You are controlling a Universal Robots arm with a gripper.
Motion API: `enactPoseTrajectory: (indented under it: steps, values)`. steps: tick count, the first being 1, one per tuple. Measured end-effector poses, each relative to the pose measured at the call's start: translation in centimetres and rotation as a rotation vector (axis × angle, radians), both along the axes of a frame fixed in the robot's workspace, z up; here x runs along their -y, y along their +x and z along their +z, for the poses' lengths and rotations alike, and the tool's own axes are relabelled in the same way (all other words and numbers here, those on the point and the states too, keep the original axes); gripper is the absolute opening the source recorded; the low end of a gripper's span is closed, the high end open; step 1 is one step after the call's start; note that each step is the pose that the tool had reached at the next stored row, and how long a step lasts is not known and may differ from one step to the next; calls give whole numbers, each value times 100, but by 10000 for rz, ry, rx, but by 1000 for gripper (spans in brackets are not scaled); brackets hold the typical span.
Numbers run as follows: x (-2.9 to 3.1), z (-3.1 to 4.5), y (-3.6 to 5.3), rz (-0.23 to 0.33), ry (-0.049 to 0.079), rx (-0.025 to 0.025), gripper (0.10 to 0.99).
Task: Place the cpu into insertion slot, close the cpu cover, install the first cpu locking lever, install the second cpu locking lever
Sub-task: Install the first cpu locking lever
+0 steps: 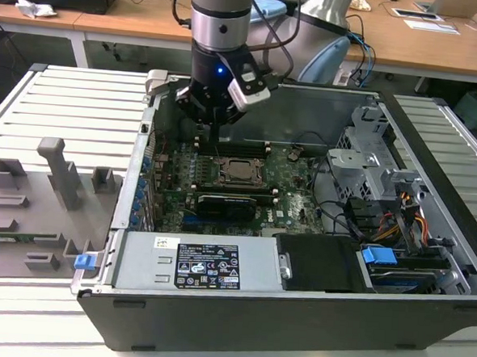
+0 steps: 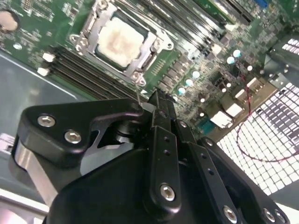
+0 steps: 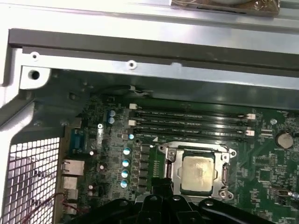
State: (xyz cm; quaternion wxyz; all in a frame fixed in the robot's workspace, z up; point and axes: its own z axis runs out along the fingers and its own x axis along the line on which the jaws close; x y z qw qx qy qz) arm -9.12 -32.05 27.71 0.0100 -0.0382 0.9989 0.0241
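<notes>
The cpu [image 1: 240,171] lies flat in the insertion slot [image 3: 176,172] on the green board, its pale metal top up; it also appears in the second wrist view as the cpu [image 2: 119,39]. The cpu cover [image 3: 223,161] lies down around it as a silvery frame. My gripper [image 1: 215,141] hangs above the board just beside the socket, toward the exterior view's left and back. Its black fingers [image 2: 158,105] are pressed together, shut on nothing. The slot's pin field is hidden under the chip.
The open computer case holds memory slots [image 3: 191,123] behind the socket, a long black card [image 1: 229,202] in front of it, a power supply [image 1: 205,261], a metal drive cage [image 1: 369,166] and loose cables [image 1: 398,221]. A grey fixture tray [image 1: 34,206] lies left of the case.
</notes>
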Motion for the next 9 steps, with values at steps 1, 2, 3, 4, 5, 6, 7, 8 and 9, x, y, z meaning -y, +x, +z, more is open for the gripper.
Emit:
enactPoseTrajectory:
  steps: [1,2,3,4,5,6,7,8,9]
  values:
    - [-8,-28,-43,0,-1,1,110]
    - [-20,-41,-61,-1,-2,1,110]
    - [-37,-54,-80,-1,-3,0,110]
    - [-79,-69,-94,0,0,1,110]
    - [-102,-75,-98,-1,-1,0,110]
    - [-120,-82,-101,-2,-1,1,110]
    - [-129,-97,-110,-1,0,2,110]
    - [-129,-105,-119,-1,0,1,110]
    - [-129,-114,-129,0,-1,1,110]
